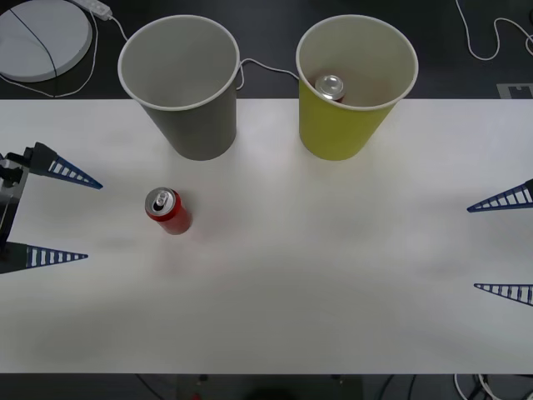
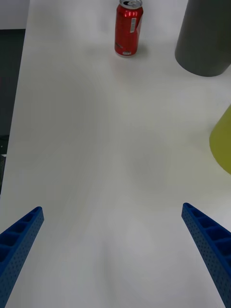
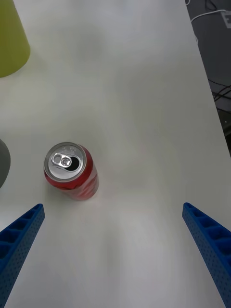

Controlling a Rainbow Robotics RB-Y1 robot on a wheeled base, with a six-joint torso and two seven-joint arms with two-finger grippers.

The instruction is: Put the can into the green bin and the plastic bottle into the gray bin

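Note:
A red can point(image 1: 168, 211) with a silver top stands upright on the white table, in front of the gray bin point(image 1: 181, 85); it also appears as the can point(image 3: 72, 171) and the can point(image 2: 128, 28) in the wrist views. A second can point(image 1: 331, 87) lies inside the green bin point(image 1: 353, 83). My left gripper point(image 1: 65, 215) is open at the table's left edge, to the left of the standing can. My right gripper point(image 1: 501, 246) is open at the right edge, far from it. The plastic bottle is out of view.
The two bins stand side by side at the back of the table point(image 1: 333, 250). A white round device point(image 1: 42, 37) and cables lie on the dark floor behind. The gray bin point(image 2: 207, 38) and the green bin point(image 2: 222, 144) edge into the right wrist view.

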